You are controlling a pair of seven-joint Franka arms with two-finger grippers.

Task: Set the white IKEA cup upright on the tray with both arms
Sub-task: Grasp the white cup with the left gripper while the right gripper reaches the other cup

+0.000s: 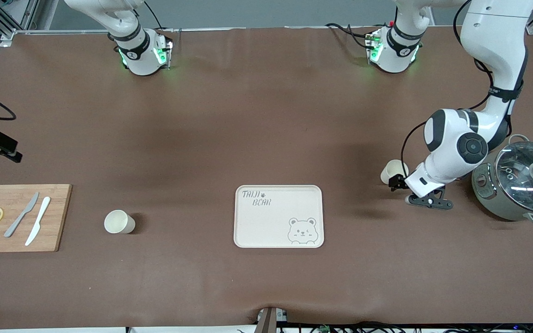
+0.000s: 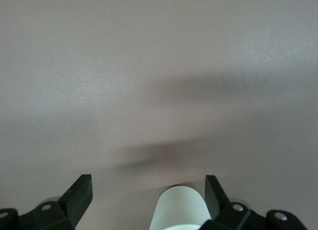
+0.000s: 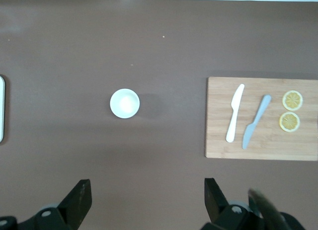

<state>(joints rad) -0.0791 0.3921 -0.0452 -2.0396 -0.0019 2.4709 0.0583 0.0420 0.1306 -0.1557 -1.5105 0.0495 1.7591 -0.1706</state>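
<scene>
Left gripper (image 1: 398, 181): jaws spread around cup (image 1: 390, 171), by the pot (image 1: 518, 185).
Right gripper (image 3: 147, 202): waiting high over the bench, jaws spread.
Risk: an off-centre pinch may tip the cup.

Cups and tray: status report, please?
Left gripper open around upright cup beside pot. Right gripper open, high over table. Tray bare, nothing blocking.

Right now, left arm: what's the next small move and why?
Probably shut the left pincer on the upright cup standing beside the pot: the wrist view shows its fingers open, the cup between them, close to one finger. The tray has no cup on it. The right pincer waits, open, high over the table.
</scene>
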